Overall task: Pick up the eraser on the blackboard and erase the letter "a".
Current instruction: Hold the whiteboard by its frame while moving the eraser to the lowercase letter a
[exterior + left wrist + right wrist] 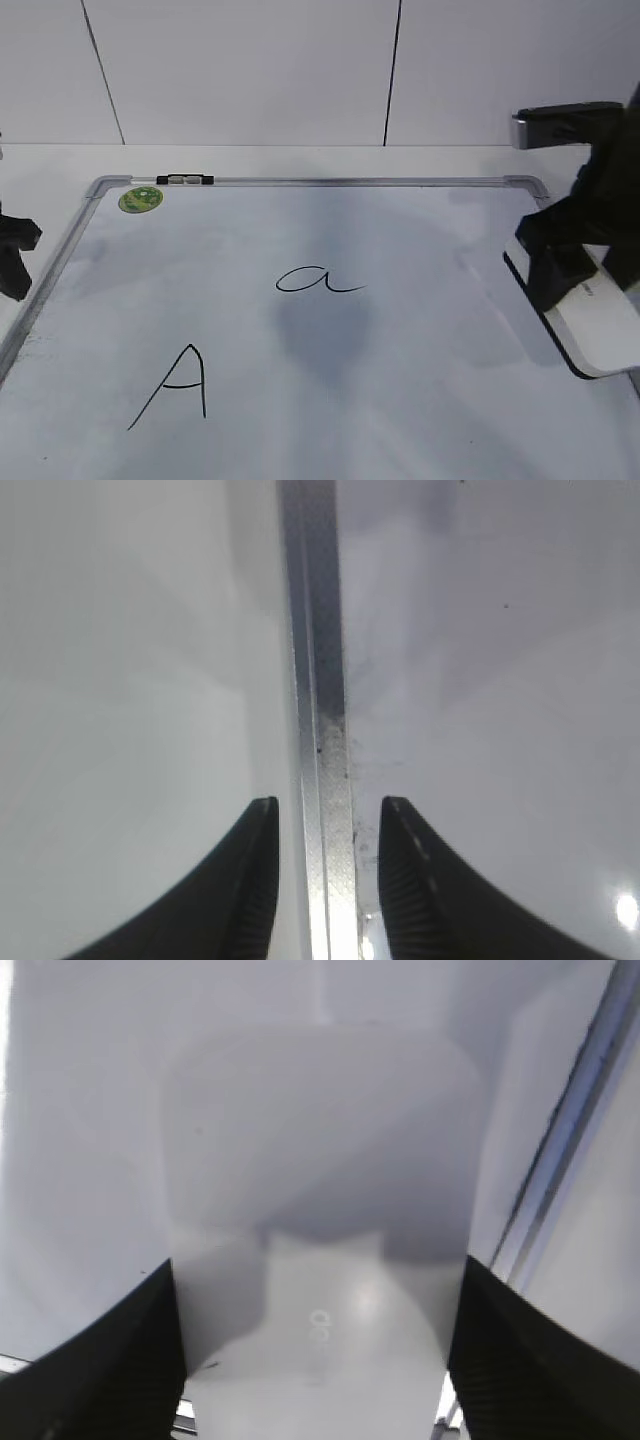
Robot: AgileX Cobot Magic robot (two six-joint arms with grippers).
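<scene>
1. Eraser (597, 322) at the right edge of the blackboard (420, 230), white body with a dark strip along its underside, long axis running away from the camera.
2. Gripped by the right gripper (560, 262), black fingers clamped down over its far-left portion in the exterior view; whether the underside touches the board or sits lifted, cannot tell from here.
3. Right wrist view fills in the grip: eraser (320, 1260) wedged between both fingers (110, 1360), jaws spread wide across its full width, faint embossed lettering on the white top, none of it readable.
4. Same wrist view catching the board's grey frame (570, 1150) running slantwise past the eraser's right side, something the exterior view hides behind the arm.
5. Letter "a" (315, 279) near the middle of the board, intact, thin black loop with a tail, well apart from the eraser; seen only in the exterior view.
6. Capital A (175, 385) lower left, green sticker (141, 198) and small black clip (184, 180) at the top-left corner.
7. Left gripper (15, 250) off the board's left edge, barely in shot outside.
8. Left wrist view telling more: left gripper (325, 880) straddling the left frame rail (318, 680), jaws narrowly parted, holding nothing, dark specks on the board beside the rail.
</scene>
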